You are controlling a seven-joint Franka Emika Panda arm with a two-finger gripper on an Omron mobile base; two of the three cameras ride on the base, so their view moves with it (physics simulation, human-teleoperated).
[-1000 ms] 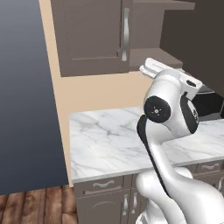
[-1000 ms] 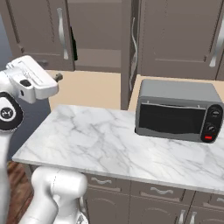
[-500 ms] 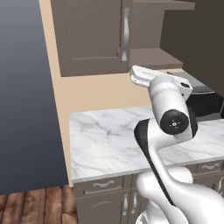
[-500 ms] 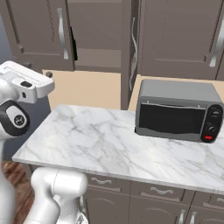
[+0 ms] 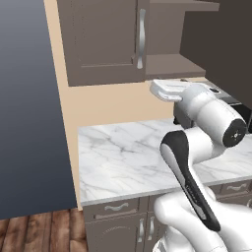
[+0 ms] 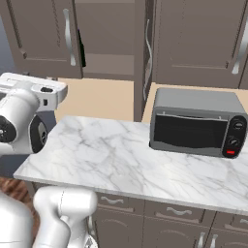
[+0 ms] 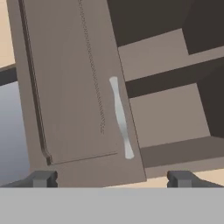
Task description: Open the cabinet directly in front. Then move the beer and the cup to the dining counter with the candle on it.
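Cabinet (image 5: 106, 42) half open, gripper (image 7: 111, 178) aimed at its closed left door.

The tall wall cabinet hangs above the marble worktop (image 5: 123, 157); its right door (image 6: 143, 53) is swung out edge-on, baring the shelves (image 7: 170, 109), while the left door (image 7: 74, 87) is shut. That door's silver handle (image 7: 121, 118) lies straight ahead of the jaws and a little above, its long axis upright, tilted slightly in the hand view. The 2 fingertips (image 7: 43, 178) stand wide apart, gripping nothing. By my judgement the toaster oven (image 6: 196, 123) leaves the approach free. I cannot make out the beer or cup.
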